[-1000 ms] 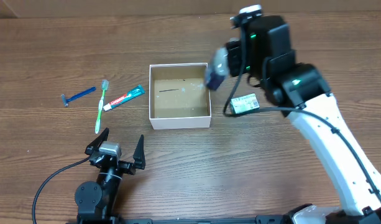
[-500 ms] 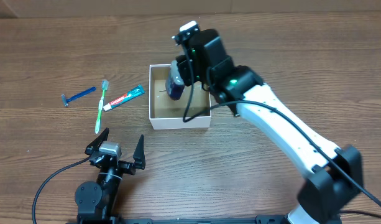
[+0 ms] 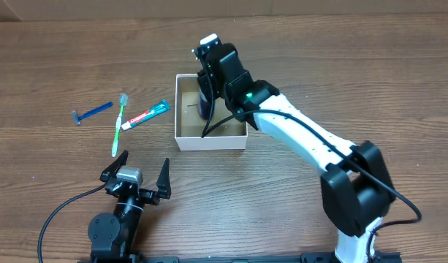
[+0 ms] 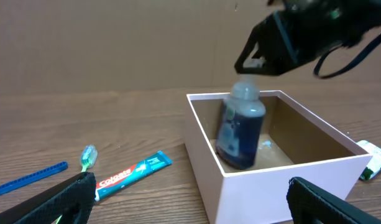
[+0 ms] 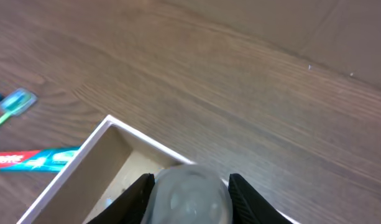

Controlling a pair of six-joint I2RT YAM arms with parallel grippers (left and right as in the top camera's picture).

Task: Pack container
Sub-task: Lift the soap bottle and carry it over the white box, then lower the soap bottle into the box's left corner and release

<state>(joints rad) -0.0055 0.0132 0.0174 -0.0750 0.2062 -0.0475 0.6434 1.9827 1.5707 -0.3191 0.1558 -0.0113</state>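
Observation:
The container (image 3: 209,139) is a square white box with a brown floor, at the table's middle. My right gripper (image 3: 209,82) is shut on a blue bottle (image 3: 205,104) by its clear cap and holds it upright inside the container, near its far side. The left wrist view shows the bottle (image 4: 240,134) low in the box (image 4: 277,193), under the right gripper (image 4: 249,59). The right wrist view shows the cap (image 5: 190,196) between the fingers, over the box rim (image 5: 72,168). My left gripper (image 3: 136,177) is open and empty, in front of the box.
A toothpaste tube (image 3: 146,115), a green toothbrush (image 3: 120,126) and a blue razor (image 3: 90,112) lie left of the box. A green-and-white packet (image 4: 376,163) lies right of the box; my right arm covers it in the overhead view.
My right arm has swung left with the bottle, from the box's right edge to over the box, and lowered it inside. The left arm has not moved.

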